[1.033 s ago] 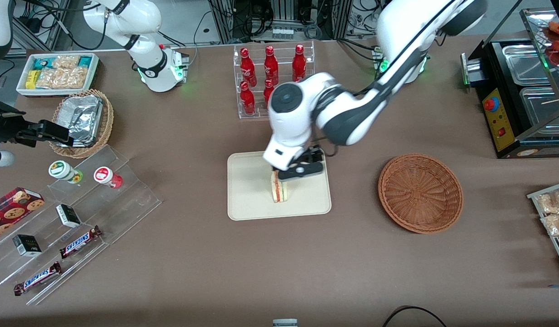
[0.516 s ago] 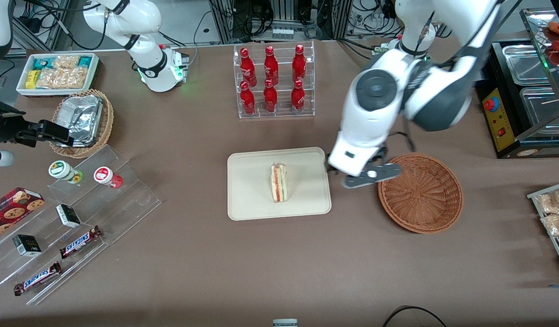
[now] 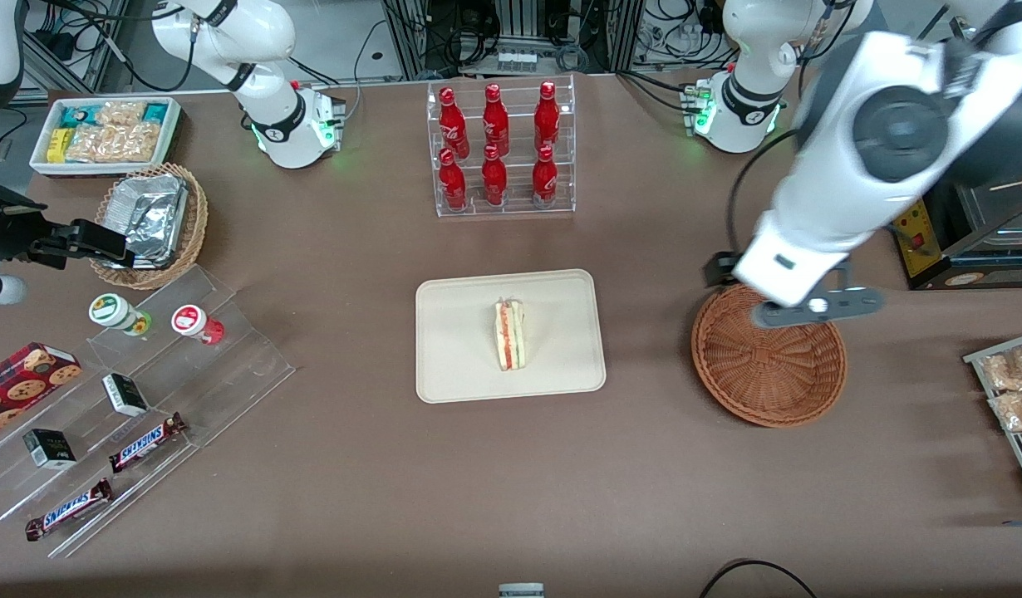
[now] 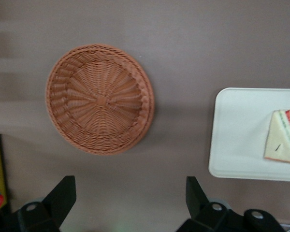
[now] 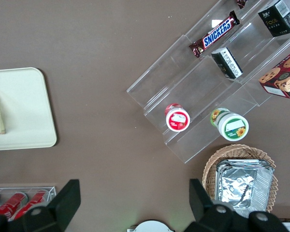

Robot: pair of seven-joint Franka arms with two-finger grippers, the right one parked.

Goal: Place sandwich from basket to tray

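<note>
My gripper (image 3: pixel 814 306) hangs in the air over the basket's (image 3: pixel 768 355) rim that lies farther from the front camera, fingers (image 4: pixel 63 193) spread wide and holding nothing. Under me the basket (image 4: pixel 100 98) has nothing in it. Nothing stands between me and it.

Out from me toward the parked arm's end lies the tray (image 3: pixel 461 340), well apart from the basket with bare table between. The sandwich (image 3: pixel 510 334) stands on the tray near its middle, its red and green filling edge facing up. From my wrist I see the tray's (image 4: pixel 241 135) end and the sandwich (image 4: pixel 283 143) on it.

Farther from the front camera than the tray is a clear rack of red bottles (image 3: pixel 496 145). Close by me, toward my own end of the table, sits a black machine (image 3: pixel 922 232) with steel pans, and nearer the front camera a wire rack of snack packets (image 3: pixel 1014 390).
</note>
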